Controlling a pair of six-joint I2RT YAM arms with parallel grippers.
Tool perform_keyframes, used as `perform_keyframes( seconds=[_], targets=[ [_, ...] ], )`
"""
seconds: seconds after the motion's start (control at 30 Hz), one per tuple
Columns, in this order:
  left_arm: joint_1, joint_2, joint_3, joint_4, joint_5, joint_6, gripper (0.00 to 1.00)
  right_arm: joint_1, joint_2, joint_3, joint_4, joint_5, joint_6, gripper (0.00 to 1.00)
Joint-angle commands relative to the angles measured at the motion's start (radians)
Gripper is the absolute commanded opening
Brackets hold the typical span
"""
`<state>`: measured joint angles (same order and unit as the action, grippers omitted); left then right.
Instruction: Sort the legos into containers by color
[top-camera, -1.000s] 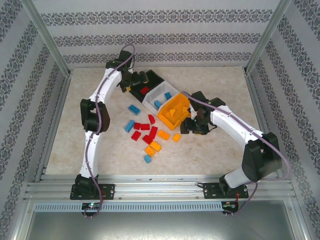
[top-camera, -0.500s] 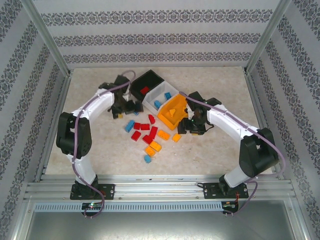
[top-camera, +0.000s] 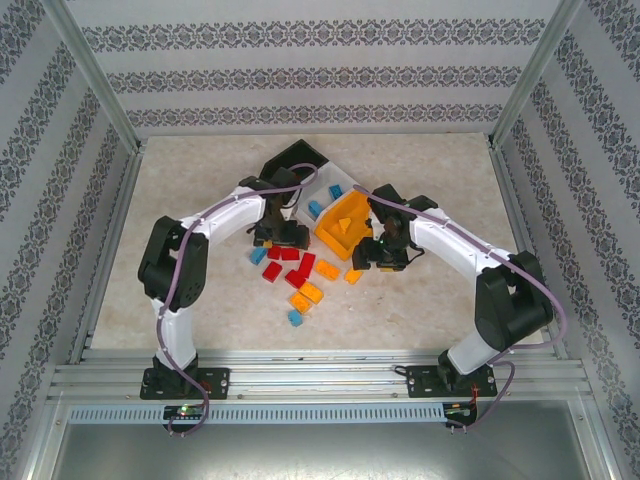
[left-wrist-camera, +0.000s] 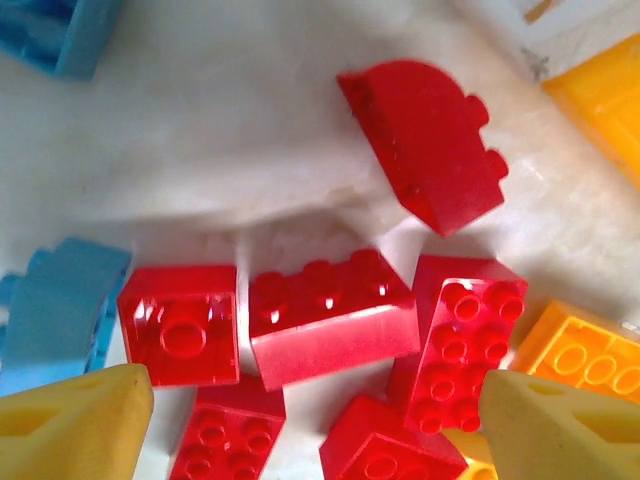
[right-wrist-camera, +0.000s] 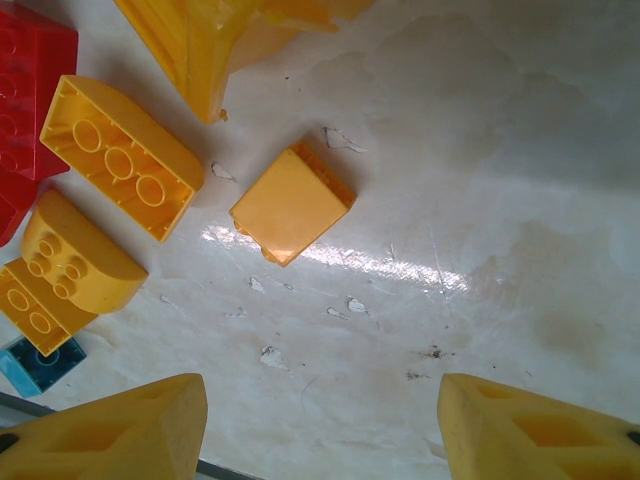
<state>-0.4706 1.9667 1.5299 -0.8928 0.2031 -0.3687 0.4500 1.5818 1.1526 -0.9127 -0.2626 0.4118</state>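
Loose legos lie in a heap on the table in front of the containers: red ones, orange ones and light blue ones. The black bin, white bin and orange-yellow bin stand joined in a slanted row. My left gripper hovers open just above the red bricks. In the left wrist view a long red brick lies between and ahead of its fingertips. My right gripper is open over bare table, with a small orange brick ahead of it.
Blue bricks lie in the white bin and an orange piece in the orange-yellow bin. A blue brick lies left of the red cluster. The orange-yellow bin's corner is close ahead of my right gripper. Patterned walls enclose the table.
My left arm has swung from the black bin towards the near side and now sits low over the red bricks, its jaws a little narrower. The right arm has barely moved.
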Motion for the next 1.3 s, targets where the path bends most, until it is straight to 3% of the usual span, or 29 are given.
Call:
perform_keyframes(
  seconds=[0.0,0.17,0.8,1.27],
  targets=[
    [-0.011,0.042,0.060,-0.083,-0.032,0.039,0.80,0.008,-0.036,-0.005,-0.016,0.007,-0.010,0.64],
    [-0.033,0.080,0.094,-0.101,-0.035,0.008,0.70,0.006,-0.051,-0.016,-0.013,0.011,-0.003,0.64],
    [-0.059,0.133,0.067,-0.080,-0.051,-0.076,0.66,0.017,-0.052,-0.019,-0.009,0.010,0.005,0.64],
    [-0.058,0.157,0.132,-0.120,-0.089,-0.083,0.49,0.019,-0.054,-0.019,-0.012,0.016,0.002,0.64]
  ],
)
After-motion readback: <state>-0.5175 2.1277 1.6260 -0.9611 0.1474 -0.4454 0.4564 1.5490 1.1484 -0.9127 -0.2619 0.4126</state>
